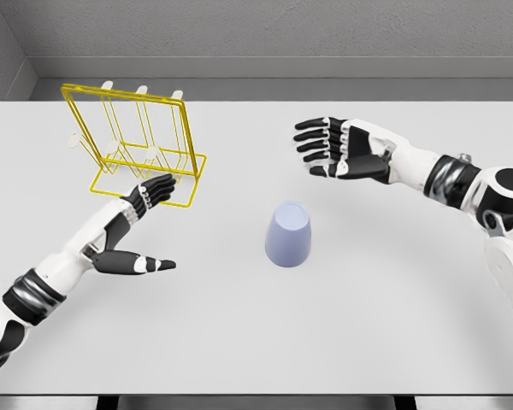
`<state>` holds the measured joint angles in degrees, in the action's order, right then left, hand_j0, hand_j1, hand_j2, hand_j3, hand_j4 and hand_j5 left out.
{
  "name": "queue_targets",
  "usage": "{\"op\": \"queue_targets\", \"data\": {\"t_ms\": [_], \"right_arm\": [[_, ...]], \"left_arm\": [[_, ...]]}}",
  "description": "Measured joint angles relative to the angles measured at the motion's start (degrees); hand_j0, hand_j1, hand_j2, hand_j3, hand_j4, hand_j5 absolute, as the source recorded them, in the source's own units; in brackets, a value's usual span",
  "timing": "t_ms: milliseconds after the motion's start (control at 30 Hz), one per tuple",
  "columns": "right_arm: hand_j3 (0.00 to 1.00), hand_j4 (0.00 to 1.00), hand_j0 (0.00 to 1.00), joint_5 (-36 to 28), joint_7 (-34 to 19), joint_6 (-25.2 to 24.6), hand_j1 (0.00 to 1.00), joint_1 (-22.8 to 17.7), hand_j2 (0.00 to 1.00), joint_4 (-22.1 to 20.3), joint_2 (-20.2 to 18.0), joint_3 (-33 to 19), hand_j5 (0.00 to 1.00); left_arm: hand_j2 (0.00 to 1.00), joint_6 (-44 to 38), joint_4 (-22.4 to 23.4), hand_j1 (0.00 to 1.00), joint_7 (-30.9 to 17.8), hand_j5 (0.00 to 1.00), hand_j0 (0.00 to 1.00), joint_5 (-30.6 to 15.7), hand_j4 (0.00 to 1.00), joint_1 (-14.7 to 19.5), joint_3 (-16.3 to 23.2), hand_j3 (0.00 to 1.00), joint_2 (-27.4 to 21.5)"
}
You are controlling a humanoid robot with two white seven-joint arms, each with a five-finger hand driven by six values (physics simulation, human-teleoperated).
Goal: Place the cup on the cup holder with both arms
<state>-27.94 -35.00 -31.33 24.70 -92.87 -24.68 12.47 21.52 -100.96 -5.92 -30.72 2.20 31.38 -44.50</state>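
One pale lavender, smooth tapered cup (pixel 288 235) stands upside down near the middle of the matte white bench (pixel 256 342), touching neither hand. One yellow wire cup holder (pixel 141 143), a tilted frame on a rectangular base with white-tipped pegs, sits at ten o'clock from the cup. The left hand (pixel 145 224), at nine o'clock, and the right hand (pixel 338 149), at one o'clock, both have fingers spread and empty.

Left arm came in from lower left, forearm angled up and right, left hand (pixel 141 224) flat with fingers extended, thumb splayed out to the right, holding nothing. Right arm entered from right edge, stretched leftward, right hand (pixel 342 149) raised, palm facing left, fingers spread and slightly bent, empty. Hands well apart.
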Motion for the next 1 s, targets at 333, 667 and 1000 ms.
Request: {"op": "queue_targets", "data": {"t_ms": [333, 667, 1000], "right_arm": [[1.0, 1.0, 1.0, 9.1, 0.0, 8.0, 1.0, -3.0, 1.0, 0.4, -5.6, -2.1, 1.0], [1.0, 1.0, 1.0, 22.6, 0.0, 15.9, 1.0, -4.0, 1.0, 2.6, -7.3, -2.8, 1.0], [1.0, 1.0, 1.0, 23.1, 0.0, 19.2, 1.0, -5.1, 1.0, 4.2, -9.4, -4.2, 1.0]], "left_arm": [[1.0, -5.0, 0.0, 1.0, 0.0, 1.0, 1.0, 4.3, 1.0, 0.1, 0.1, 1.0, 8.3], [1.0, -8.3, 0.7, 1.0, 0.0, 1.0, 1.0, 8.8, 1.0, 0.9, 1.8, 1.0, 15.6], [1.0, -10.1, 4.0, 1.0, 0.0, 1.0, 1.0, 12.5, 1.0, 3.0, 2.4, 1.0, 21.0]]}}
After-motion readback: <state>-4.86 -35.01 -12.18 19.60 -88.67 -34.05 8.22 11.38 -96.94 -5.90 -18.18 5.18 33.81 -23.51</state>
